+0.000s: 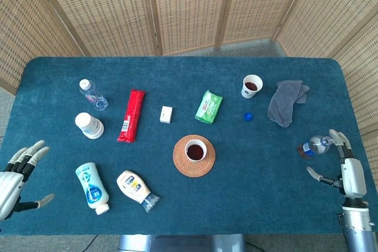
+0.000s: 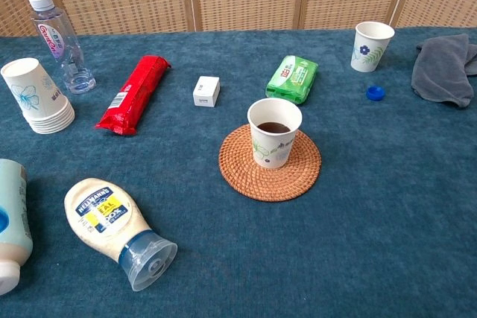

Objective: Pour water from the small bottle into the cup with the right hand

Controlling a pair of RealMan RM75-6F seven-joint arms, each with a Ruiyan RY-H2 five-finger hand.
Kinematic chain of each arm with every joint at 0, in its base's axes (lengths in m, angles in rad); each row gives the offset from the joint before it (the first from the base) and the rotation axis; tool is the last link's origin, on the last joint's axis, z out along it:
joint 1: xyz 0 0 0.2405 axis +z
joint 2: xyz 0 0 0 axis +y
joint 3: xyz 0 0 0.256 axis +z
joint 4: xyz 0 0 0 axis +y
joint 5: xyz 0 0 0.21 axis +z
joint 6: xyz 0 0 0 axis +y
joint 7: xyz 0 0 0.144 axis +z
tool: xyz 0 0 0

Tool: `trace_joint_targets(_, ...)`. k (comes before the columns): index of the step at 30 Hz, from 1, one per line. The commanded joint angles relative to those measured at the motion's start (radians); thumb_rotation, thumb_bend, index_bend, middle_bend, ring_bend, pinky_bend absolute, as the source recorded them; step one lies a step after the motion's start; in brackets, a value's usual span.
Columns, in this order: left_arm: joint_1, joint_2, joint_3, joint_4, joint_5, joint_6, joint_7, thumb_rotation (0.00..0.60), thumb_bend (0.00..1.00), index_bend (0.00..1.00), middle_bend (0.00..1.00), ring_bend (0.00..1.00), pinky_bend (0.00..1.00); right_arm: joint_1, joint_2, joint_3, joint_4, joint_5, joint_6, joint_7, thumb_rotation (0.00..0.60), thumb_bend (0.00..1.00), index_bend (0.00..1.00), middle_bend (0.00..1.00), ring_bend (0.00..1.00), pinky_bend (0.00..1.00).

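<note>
Because the blue worktop (image 1: 260, 205) is soft cloth over a wide span, my biggest worry is footing: the small bottle (image 1: 313, 146) stands near the right edge, uncapped as far as I can judge, with its blue cap (image 1: 248, 115) lying well apart beside the grey cloth (image 1: 286, 101). If I reach in crooked it could tip and spill over the edge.

My right robot hand (image 1: 348, 166) is just beside the bottle, fingers spread, holding nothing; whether a fingertip touches the bottle I cannot tell from the head view, and the chest view shows neither. A careless nudge there is the likeliest cause of a topple.

The cup (image 2: 273, 131) on the woven coaster (image 2: 270, 163) in the middle already holds dark liquid, so overfilling is a risk, as is confusing it with the second cup (image 2: 371, 45) further back. The carry passes over open cloth, where drips would soak in.

My left robot hand (image 1: 16, 172) is open and idle, near the lying white bottle (image 1: 91, 187).
</note>
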Motion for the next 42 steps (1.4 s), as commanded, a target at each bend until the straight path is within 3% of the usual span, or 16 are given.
trace_joint_targets(1, -0.003, -0.004, -0.002, -0.003, -0.007, -0.008, 0.011, 0.6, 0.15, 0.0, 0.0, 0.0, 0.0, -0.003, 0.006, -0.001, 0.01, -0.003, 0.009, -0.016, 0.6, 0.0, 0.0, 0.0, 0.0, 0.21)
trace_joint_targets(23, 0.028, -0.053, -0.022, -0.038, -0.078, 0.008, 0.176, 0.6, 0.15, 0.0, 0.0, 0.0, 0.0, -0.03, 0.06, 0.015, 0.011, -0.013, 0.097, -0.18, 0.6, 0.0, 0.0, 0.0, 0.0, 0.18)
trace_joint_targets(33, 0.076, -0.101, -0.048, -0.015, -0.145, 0.073, 0.278, 0.6, 0.15, 0.0, 0.0, 0.0, 0.0, -0.036, 0.164, -0.009, -0.178, -0.021, 0.064, -0.42, 0.6, 0.0, 0.0, 0.0, 0.0, 0.06)
trace_joint_targets(42, 0.081, -0.095, -0.056, -0.005, -0.147, 0.078, 0.267, 0.6, 0.15, 0.0, 0.0, 0.0, 0.0, -0.039, 0.191, -0.01, -0.237, -0.011, 0.044, -0.478, 0.6, 0.0, 0.0, 0.0, 0.0, 0.05)
